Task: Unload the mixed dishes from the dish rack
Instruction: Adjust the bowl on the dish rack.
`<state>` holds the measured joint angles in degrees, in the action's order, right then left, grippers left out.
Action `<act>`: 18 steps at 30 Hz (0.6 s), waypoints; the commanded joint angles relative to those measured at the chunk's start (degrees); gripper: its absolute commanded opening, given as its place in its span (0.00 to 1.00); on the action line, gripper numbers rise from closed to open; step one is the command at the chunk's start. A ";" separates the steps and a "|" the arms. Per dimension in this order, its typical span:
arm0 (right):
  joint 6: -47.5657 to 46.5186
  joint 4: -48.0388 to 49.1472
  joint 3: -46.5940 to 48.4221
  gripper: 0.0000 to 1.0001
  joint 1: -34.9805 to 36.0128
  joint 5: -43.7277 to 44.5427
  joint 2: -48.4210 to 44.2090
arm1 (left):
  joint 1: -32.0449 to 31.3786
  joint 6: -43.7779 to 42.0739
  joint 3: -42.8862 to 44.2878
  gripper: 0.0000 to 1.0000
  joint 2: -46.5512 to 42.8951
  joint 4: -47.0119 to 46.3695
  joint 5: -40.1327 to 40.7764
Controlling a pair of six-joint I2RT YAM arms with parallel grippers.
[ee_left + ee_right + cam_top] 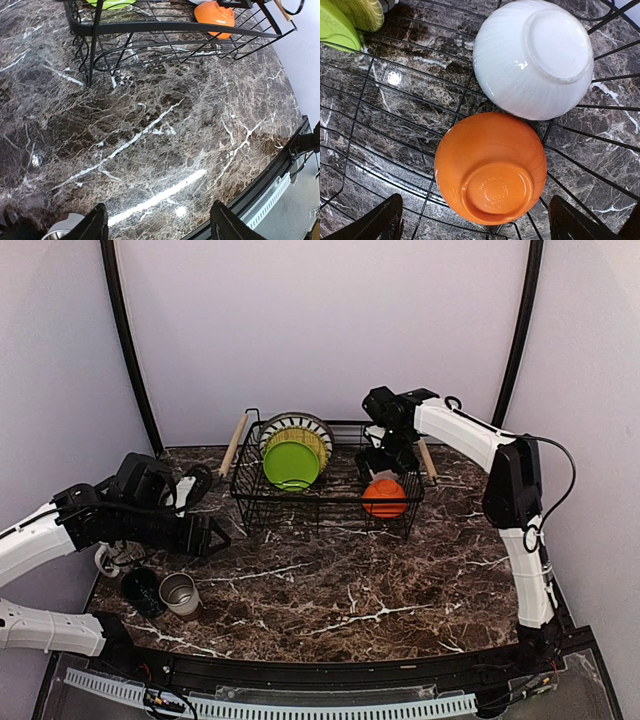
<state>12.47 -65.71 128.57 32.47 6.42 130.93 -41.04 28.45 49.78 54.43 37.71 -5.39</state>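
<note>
The right pincer (475, 200) hangs wide open and empty, jaws either side of the upturned orange round ceramic bowl (490, 167) directly beneath it inside the black wire dish rack (330, 502); a ribbed white bowl (532, 55) lies just beyond. The right arm reaches far forward, wrist pointing down; the left pincer (157, 220), open and empty, is well apart

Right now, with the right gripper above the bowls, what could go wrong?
The orange bowl lies upside down beside the white bowl; the open right gripper may slip on its wall or push the white one. A finger could catch a dish rack wire. The left gripper might tip the nearby steel cup.
</note>
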 commanded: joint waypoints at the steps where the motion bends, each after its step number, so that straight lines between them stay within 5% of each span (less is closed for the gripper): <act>1: 0.03 -2.04 1.49 0.99 0.09 -1.13 2.39 | -0.10 -2.03 1.50 0.69 0.31 -6.36 -3.60; 8: 1.04 -1.19 1.43 0.92 0.26 -3.31 4.79 | -0.18 -2.15 2.29 0.70 0.99 -10.11 -4.73; 18: 2.64 11.46 1.32 0.81 2.15 -18.83 4.33 | -0.13 -1.48 2.43 0.70 1.00 -9.80 -4.57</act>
<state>13.98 -61.45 128.77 32.97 -4.27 135.24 -41.04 27.22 50.76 55.55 28.29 -9.50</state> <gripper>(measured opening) 0.813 0.697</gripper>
